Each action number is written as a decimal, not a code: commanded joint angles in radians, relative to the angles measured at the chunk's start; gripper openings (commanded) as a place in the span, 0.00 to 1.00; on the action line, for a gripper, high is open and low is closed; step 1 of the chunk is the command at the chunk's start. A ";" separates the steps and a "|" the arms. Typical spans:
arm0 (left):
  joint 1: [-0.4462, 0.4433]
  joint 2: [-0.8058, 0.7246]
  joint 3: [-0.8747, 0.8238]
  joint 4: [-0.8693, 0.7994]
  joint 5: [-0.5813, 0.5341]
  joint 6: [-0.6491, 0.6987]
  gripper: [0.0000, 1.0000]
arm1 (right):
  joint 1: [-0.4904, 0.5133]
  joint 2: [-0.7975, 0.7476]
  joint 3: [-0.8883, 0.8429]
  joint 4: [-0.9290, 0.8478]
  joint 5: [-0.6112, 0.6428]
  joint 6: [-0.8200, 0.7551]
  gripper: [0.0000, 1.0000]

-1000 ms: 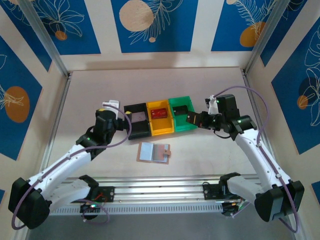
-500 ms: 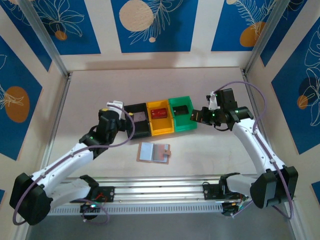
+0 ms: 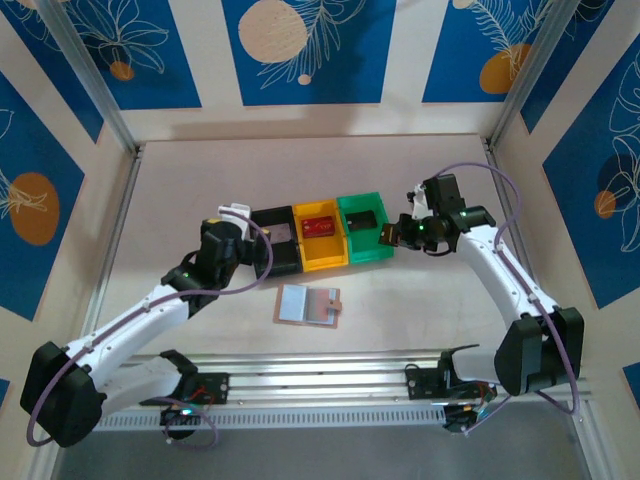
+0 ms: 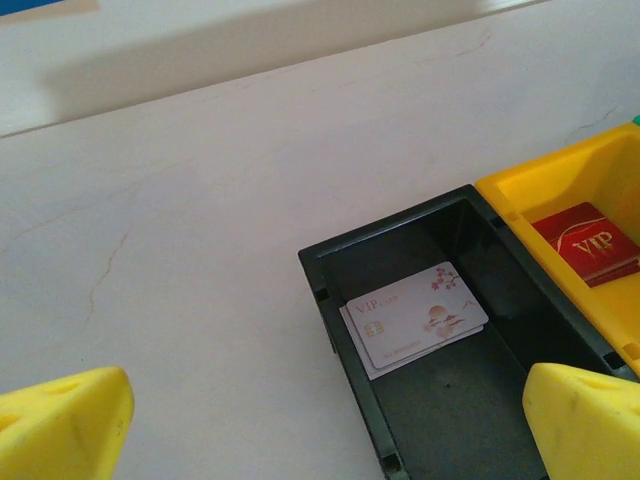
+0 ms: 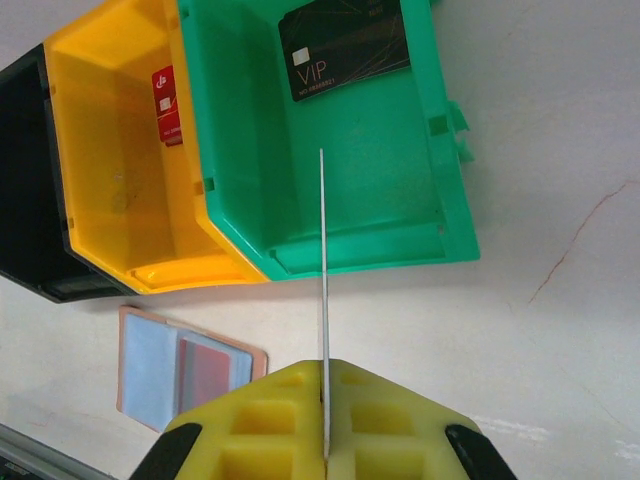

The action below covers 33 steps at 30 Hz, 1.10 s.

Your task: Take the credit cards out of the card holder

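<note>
Right end effector (image 5: 325,385) shifted toward green bin (image 5: 370,170), clamped on thin card (image 5: 323,260), left end effector (image 4: 330,420) apart

surface: pale table (image 3: 420,300) | row of 3: black bin (image 3: 275,268), yellow bin (image 3: 322,261), green bin (image 3: 366,251) | card holder (image 3: 308,305) open, near yellow bin

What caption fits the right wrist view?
Right gripper holds a thin card edge-on, pointing toward the green plastic bin holding a black VIP card.
</note>
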 commanded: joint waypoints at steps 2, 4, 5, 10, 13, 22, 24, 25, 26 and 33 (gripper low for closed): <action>-0.009 0.012 0.013 0.007 -0.017 0.026 1.00 | -0.002 0.013 0.028 0.021 -0.019 -0.011 0.00; -0.009 0.021 0.012 0.011 -0.019 0.030 1.00 | -0.001 0.024 0.028 0.023 -0.014 -0.011 0.00; -0.009 0.025 0.013 0.011 -0.021 0.030 1.00 | 0.001 0.031 0.028 0.025 -0.016 -0.009 0.00; -0.009 0.039 0.013 0.016 -0.021 0.033 1.00 | 0.018 0.059 0.042 0.032 -0.017 -0.001 0.00; -0.009 0.041 0.012 0.019 -0.028 0.036 1.00 | 0.028 0.070 0.052 0.026 0.005 -0.004 0.00; -0.009 0.048 0.012 0.022 -0.027 0.039 1.00 | 0.042 0.096 0.066 0.012 0.051 -0.010 0.00; -0.009 0.051 0.011 0.022 -0.025 0.039 1.00 | 0.050 0.104 0.072 0.006 0.061 -0.011 0.00; -0.009 0.051 0.010 0.023 -0.026 0.039 1.00 | 0.054 0.108 0.076 0.004 0.069 -0.011 0.00; -0.009 0.049 0.010 0.022 -0.025 0.039 1.00 | 0.057 0.114 0.080 0.000 0.074 -0.013 0.00; -0.009 0.058 0.010 0.022 -0.026 0.040 1.00 | 0.073 0.151 0.097 -0.006 0.088 -0.023 0.00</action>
